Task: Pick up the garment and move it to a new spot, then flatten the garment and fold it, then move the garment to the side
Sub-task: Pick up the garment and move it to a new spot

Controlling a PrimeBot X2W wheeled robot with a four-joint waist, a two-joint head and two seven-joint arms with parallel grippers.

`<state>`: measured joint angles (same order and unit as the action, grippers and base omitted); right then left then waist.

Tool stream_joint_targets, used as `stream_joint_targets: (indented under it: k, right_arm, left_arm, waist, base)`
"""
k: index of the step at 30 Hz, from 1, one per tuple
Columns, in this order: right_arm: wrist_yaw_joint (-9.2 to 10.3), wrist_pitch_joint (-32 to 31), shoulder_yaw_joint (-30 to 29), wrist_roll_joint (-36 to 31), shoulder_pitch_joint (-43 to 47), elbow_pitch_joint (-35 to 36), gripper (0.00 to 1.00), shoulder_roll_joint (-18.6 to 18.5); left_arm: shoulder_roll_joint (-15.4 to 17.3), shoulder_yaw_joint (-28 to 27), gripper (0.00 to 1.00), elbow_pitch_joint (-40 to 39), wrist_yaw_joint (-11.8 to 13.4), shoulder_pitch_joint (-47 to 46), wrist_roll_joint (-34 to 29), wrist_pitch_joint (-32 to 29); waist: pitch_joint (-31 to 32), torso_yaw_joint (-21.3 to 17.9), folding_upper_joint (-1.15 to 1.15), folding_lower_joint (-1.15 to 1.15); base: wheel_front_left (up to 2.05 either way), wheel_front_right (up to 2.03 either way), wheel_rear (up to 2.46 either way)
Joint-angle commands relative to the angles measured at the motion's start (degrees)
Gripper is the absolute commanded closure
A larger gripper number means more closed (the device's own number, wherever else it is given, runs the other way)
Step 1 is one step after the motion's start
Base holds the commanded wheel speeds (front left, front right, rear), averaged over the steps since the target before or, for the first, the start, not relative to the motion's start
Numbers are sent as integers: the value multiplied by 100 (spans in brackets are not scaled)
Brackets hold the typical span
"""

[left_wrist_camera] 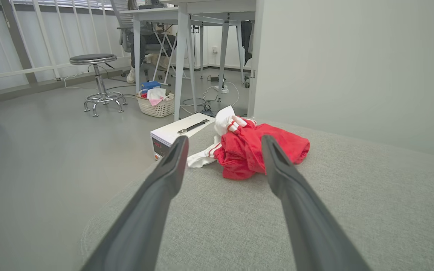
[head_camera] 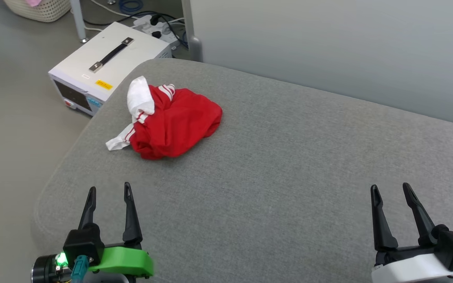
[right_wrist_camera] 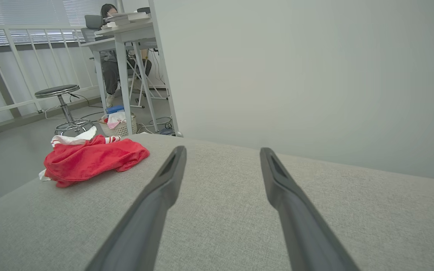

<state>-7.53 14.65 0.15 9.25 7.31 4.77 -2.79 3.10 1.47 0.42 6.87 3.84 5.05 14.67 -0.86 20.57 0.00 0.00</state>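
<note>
1. Across the foreground, a grey fabric-covered surface [head_camera: 289, 177] with a rounded corner carries the work. A pale partition [head_camera: 328, 47] rises behind its far edge.
2. On that surface, the garment [head_camera: 175, 124] lies crumpled in a red heap near the far left corner, with a white sleeve and striped trim uppermost.
3. To the left lies a grey floor [head_camera: 14, 137]. A white box [head_camera: 136, 49] with a black handle stands on it just beside that corner, and a power strip [head_camera: 157, 25] with cables lies behind.
4. Further off, a white lattice basket [left_wrist_camera: 158, 107] sits on the floor by a desk [left_wrist_camera: 181, 56] leg. It holds pink and pale cloths [left_wrist_camera: 156, 96]. A round stool [left_wrist_camera: 93, 59] stands nearby.
5. The left gripper [head_camera: 109, 187] hangs over the near left edge, fingers spread wide and empty, well apart from the garment.
6. The right gripper [head_camera: 390, 186] hangs at the near right, fingers equally wide, gripping nothing.
</note>
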Motion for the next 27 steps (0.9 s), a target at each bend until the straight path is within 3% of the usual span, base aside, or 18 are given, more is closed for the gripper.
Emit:
stream_joint_targets:
  k: [1, 14, 22, 27]
  right_arm:
    - [4, 35, -1, -21, 2, 19, 0, -9]
    - [4, 35, 93, 1, -54, 6, 0, -9]
    - [4, 35, 105, -39, -70, 4, 0, -9]
    - [4, 35, 160, -95, -143, 24, 0, -9]
  left_arm:
    - [-23, -12, 0, 15, 6, -80, 22, 33]
    - [-23, -210, 0, 56, -2, -29, 286, 33]
    - [-23, -282, 0, 75, -48, -82, 420, 33]
    - [-23, -480, 0, 109, -227, -371, 403, 33]
  waist:
    - [-49, 324, 0, 0]
    - [-43, 806, 0, 0]
    - [-98, 763, 0, 0]
    - [-182, 615, 0, 0]
  base:
    - [0, 0, 0]
    - [0, 0, 0]
    - [0, 0, 0]
    - [0, 0, 0]
